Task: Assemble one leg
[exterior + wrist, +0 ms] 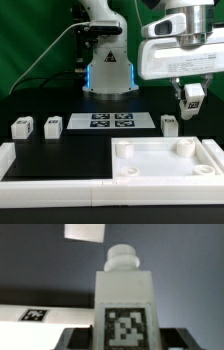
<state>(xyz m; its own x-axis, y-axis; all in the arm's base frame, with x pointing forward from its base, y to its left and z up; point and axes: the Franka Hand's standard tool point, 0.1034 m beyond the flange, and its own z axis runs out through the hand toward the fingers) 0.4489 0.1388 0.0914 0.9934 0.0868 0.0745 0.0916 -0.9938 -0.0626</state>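
Note:
My gripper is shut on a leg, a white block-shaped peg with a black-and-white tag, and holds it in the air at the exterior view's right, above and behind the tabletop piece. In the wrist view the held leg fills the middle, its rounded peg end pointing away, and dark fingers flank its base. Three more legs stand on the black table: two on the exterior view's left and one right of the marker board. The large white square tray-like piece with round corner sockets lies at the front right.
The marker board lies flat at the table's middle; the tray-like piece's tagged edge shows in the wrist view. A white L-shaped frame runs along the front and the exterior view's left. The robot base stands behind.

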